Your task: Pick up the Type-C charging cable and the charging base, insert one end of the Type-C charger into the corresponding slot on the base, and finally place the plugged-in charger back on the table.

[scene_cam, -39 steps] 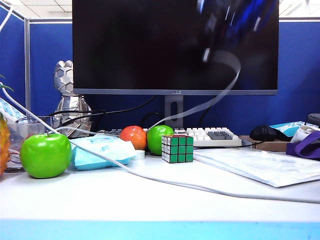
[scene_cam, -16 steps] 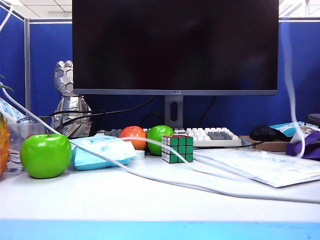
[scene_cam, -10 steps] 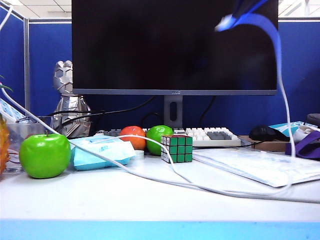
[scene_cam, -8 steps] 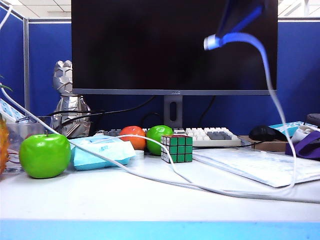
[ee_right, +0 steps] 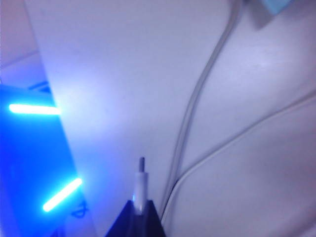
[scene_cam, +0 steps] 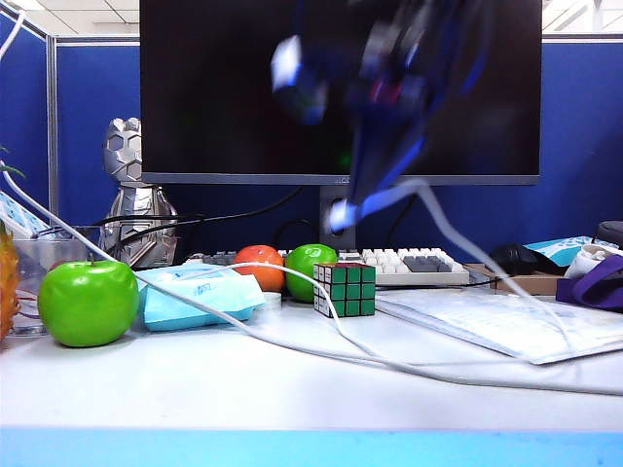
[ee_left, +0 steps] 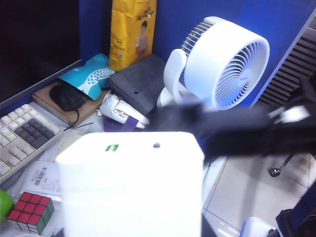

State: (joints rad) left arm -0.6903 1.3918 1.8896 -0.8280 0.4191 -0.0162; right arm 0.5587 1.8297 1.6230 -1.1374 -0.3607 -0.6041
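— Two grippers, one task: where does each stand against the cube (scene_cam: 345,289)?

— Exterior view puts the right gripper (ee_right: 137,215) as a dark blur above the cube, in front of the monitor (scene_cam: 243,97). The left gripper appears only through its own wrist view, well above the cube, its fingers hidden behind what it carries.

— And what do they carry?

— The left gripper grasps the charging base (ee_left: 131,182), a white block that fills the foreground of that view, with a small green mark and a dot on its upper face. The right gripper's dark tips are pinched on the plug end of the cable (ee_right: 141,185); the metal tip juts out beyond the white plug.

— Are plug and base joined?

— No, they are apart. In the exterior view the thin white cord drops from the blur above the cube and runs down to the table (scene_cam: 195,389) to the cube's right. A second loop of white cord arcs just in front of the cube.
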